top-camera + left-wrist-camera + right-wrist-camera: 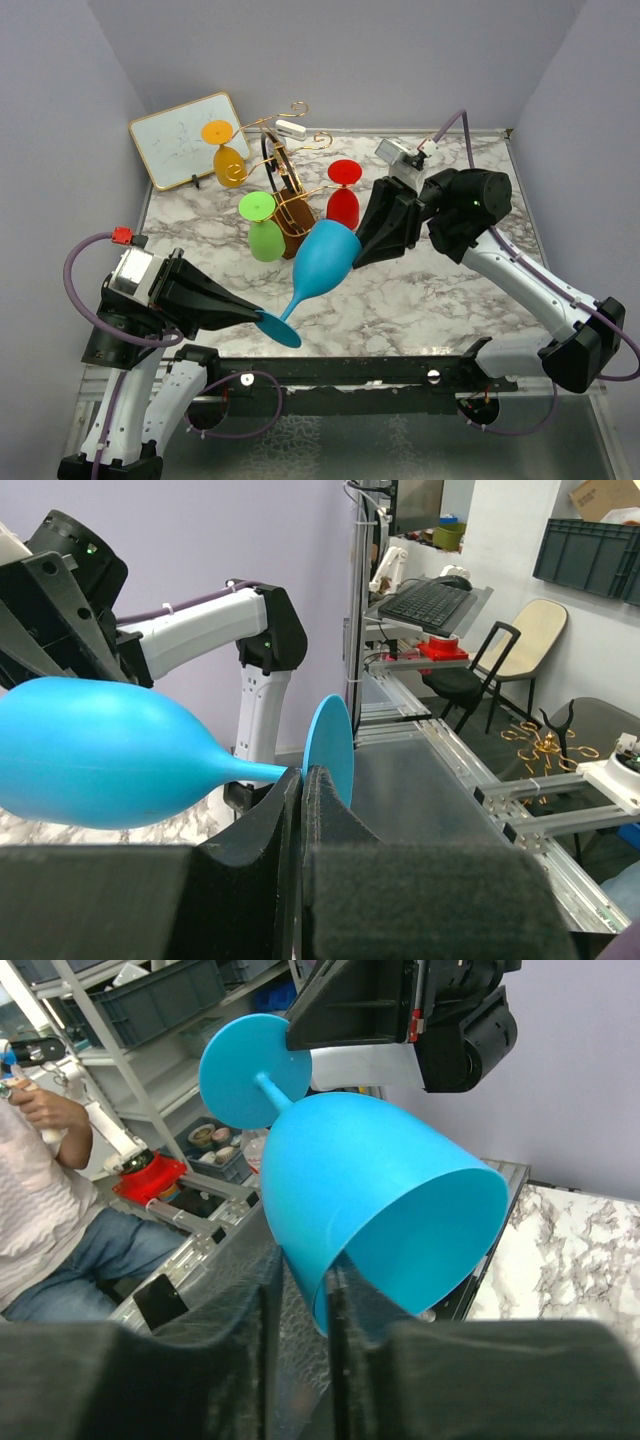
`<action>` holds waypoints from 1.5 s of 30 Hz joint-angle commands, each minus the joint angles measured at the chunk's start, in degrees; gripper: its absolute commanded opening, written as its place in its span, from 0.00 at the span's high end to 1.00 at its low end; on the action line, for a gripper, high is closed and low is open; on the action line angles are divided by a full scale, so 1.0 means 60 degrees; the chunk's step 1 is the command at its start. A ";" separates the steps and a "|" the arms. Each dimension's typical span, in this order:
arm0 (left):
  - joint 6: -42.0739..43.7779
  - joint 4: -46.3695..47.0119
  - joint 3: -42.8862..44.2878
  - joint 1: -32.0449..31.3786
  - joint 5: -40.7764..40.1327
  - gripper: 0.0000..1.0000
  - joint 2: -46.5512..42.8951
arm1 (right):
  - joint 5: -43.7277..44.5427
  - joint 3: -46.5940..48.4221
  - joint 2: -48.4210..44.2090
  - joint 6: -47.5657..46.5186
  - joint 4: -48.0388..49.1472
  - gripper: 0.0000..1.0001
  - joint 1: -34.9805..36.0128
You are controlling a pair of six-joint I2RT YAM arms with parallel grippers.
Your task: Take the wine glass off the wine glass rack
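Note:
A blue wine glass [326,260] hangs tilted in the air between my two grippers, away from the gold wire wine glass rack [290,205] on its brown block. My left gripper [262,315] is shut on the edge of the foot [333,742]; the fingertips [290,785] pinch it in the left wrist view. My right gripper [358,256] is closing on the bowl's rim, one finger inside and one outside, in the right wrist view [305,1278]. The bowl [380,1190] opens toward that camera. Orange [226,155], green [263,226] and red [343,196] glasses hang upside down on the rack.
A white board [185,140] with a gold frame leans at the back left by the wall. A small white piece [290,128] sits among the rack's upper hooks. The marble table top [440,300] spreads to the front and right. A black rail [400,375] runs along the near edge.

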 commanded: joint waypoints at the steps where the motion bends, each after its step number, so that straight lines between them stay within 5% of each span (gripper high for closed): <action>1: 0.0050 0.2317 -0.0068 0.0001 -0.0114 1.00 -0.0073 | 0.0198 0.0024 0.0096 0.0182 0.0535 0.91 0.0172; 7: 0.0197 0.2181 -0.0221 0.0001 0.0089 0.97 -0.0130 | 0.0159 -0.0163 -0.0162 -0.0194 0.0356 0.99 0.0167; 10: 0.0718 0.1605 -0.0265 0.0001 0.0359 0.63 -0.0287 | 0.0171 -0.0020 -0.0346 -0.1099 -0.0986 0.99 0.0165; 13: 0.2108 0.0012 -0.0267 0.0001 0.0545 0.50 -0.0667 | 0.0093 0.0096 -0.0510 -0.1710 -0.1773 0.99 0.0172; 17: 0.6080 -0.5255 0.0125 0.0001 0.0444 0.36 -0.1643 | -0.0048 0.0122 -0.0735 -0.2099 -0.2420 0.99 0.0172; 21: 1.1234 -1.2400 0.1678 -0.0006 -0.0800 0.21 -0.2090 | 0.0366 0.0701 -0.0956 -0.4165 -0.5549 0.99 0.0166; 24: 1.2052 -1.3721 0.2192 -0.0014 -0.1668 0.21 -0.1922 | 0.1446 0.1498 -0.0935 -0.5794 -0.8273 0.99 0.0170; 29: 1.2381 -1.4540 0.2424 -0.0014 -0.3340 0.21 -0.1504 | 0.5612 0.3691 -0.0140 -0.7763 -1.2112 0.99 0.0171; 39: 1.3519 -1.7566 0.3344 -0.0006 -0.8646 0.27 0.0071 | 1.6008 0.8263 0.3329 -0.8745 -1.5147 0.99 0.0011; 42: 1.3467 -1.8250 0.3605 -0.0014 -1.0594 0.31 0.0619 | 1.6475 1.0198 0.4833 -0.8585 -1.6352 0.99 -0.0915; 45: 1.3473 -1.8929 0.3932 -0.0007 -1.1936 0.35 0.1371 | 1.4457 1.2032 0.6212 -0.7955 -1.7399 0.99 -0.2915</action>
